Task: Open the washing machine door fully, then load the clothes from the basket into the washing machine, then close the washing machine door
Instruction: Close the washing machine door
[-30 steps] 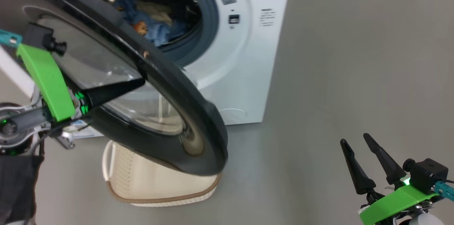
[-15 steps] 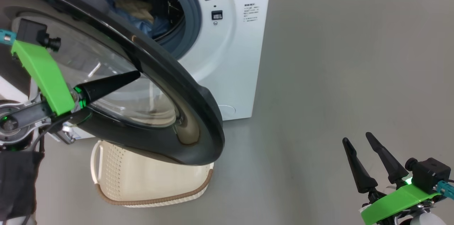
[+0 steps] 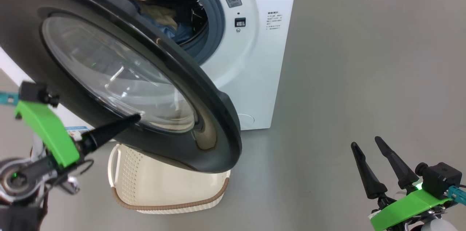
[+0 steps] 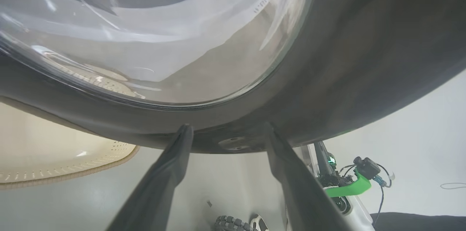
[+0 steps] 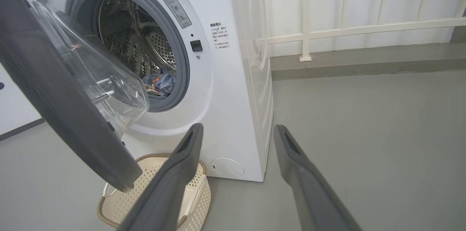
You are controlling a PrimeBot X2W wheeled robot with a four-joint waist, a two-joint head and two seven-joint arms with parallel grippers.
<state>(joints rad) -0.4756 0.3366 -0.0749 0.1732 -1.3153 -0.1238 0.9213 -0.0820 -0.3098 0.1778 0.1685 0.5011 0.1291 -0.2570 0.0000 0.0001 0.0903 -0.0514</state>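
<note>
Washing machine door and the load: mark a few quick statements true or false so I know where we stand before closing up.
1. The washing machine door is latched shut. False: it stands ajar, swung out above the basket.
2. The clothes lie inside the washing machine. True.
3. The right gripper holds a garment. False: its fingers stand apart with nothing between them, over the floor.
4. The left gripper is open, fingertips at the door's lower rim. True.
5. What shows of the basket's inside holds no clothes. True.
</note>
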